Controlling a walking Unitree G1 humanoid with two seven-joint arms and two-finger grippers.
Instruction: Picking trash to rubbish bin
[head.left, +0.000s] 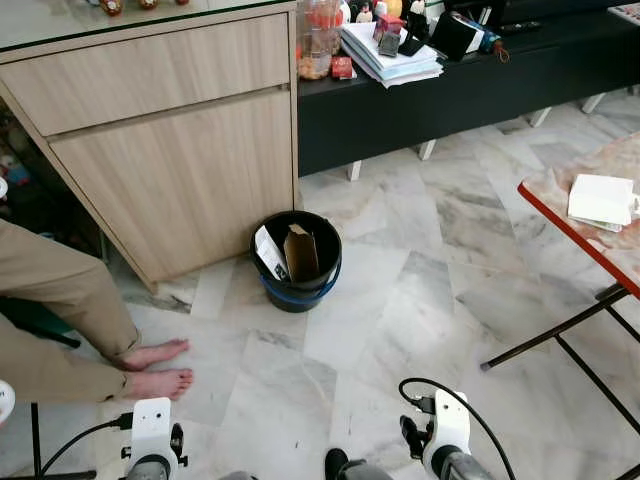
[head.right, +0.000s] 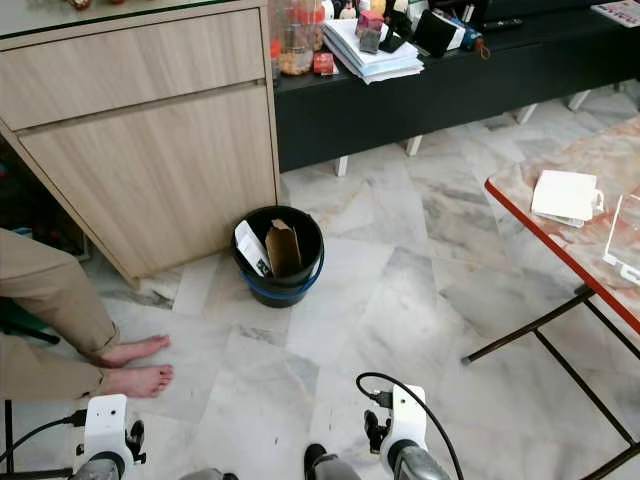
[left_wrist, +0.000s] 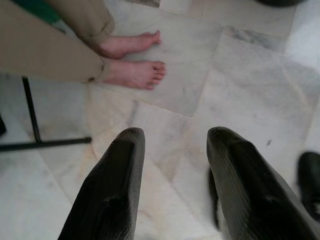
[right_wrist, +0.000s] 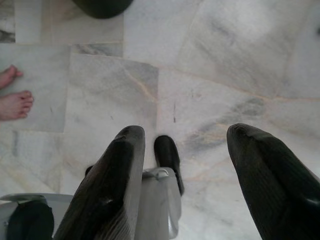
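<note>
A black rubbish bin (head.left: 296, 262) with a blue band stands on the marble floor by the wooden cabinet. Inside it sit a brown cardboard box (head.left: 301, 251) and a white wrapper (head.left: 269, 254). Both arms hang low at the bottom edge of the eye views. My left gripper (left_wrist: 172, 137) is open over bare floor, near a person's bare feet (left_wrist: 135, 74). My right gripper (right_wrist: 185, 135) is open too, above the floor and my own black foot (right_wrist: 167, 156). Neither holds anything.
A person in tan trousers (head.left: 50, 300) sits at the left, feet (head.left: 155, 368) on the floor. A wooden cabinet (head.left: 170, 140) and a black low unit (head.left: 470, 85) line the back. A red-edged folding table (head.left: 590, 225) with a flat white item stands at the right.
</note>
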